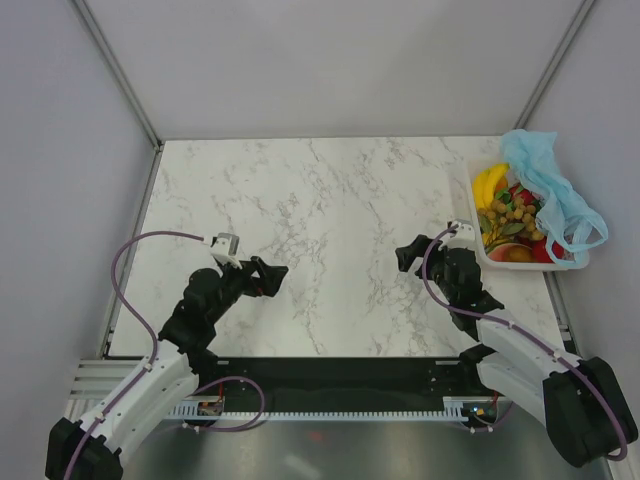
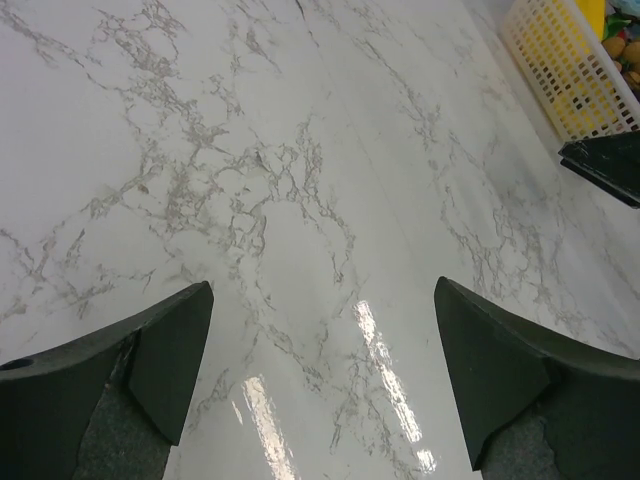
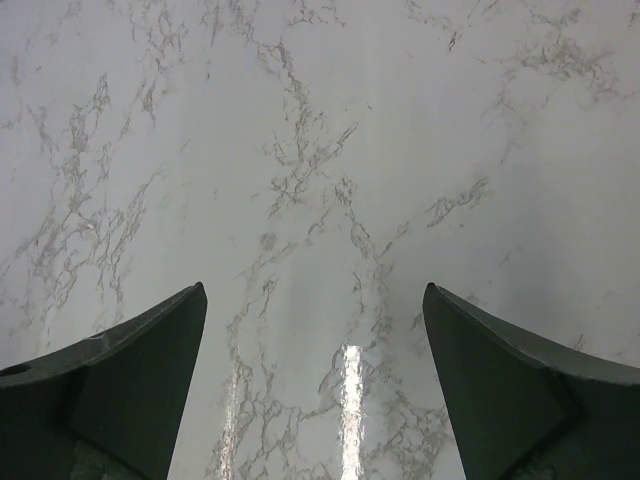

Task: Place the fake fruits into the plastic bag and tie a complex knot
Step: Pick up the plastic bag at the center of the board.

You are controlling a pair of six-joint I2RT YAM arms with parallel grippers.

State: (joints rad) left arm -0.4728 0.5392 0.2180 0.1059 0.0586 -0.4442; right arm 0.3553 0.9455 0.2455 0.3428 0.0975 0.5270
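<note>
Black left end effector (image 1: 272,276) and right end effector (image 1: 408,255) hung spread and empty over the table (image 1: 330,190).
At the right edge the fake fruits (image 1: 510,218) lay in a white basket (image 1: 476,205), with the plastic bag (image 1: 548,178) draped along its outer side. The fruits seemed light, hard and slippery; the bag seemed thin and limp, best pinched at a handle loop.
</note>
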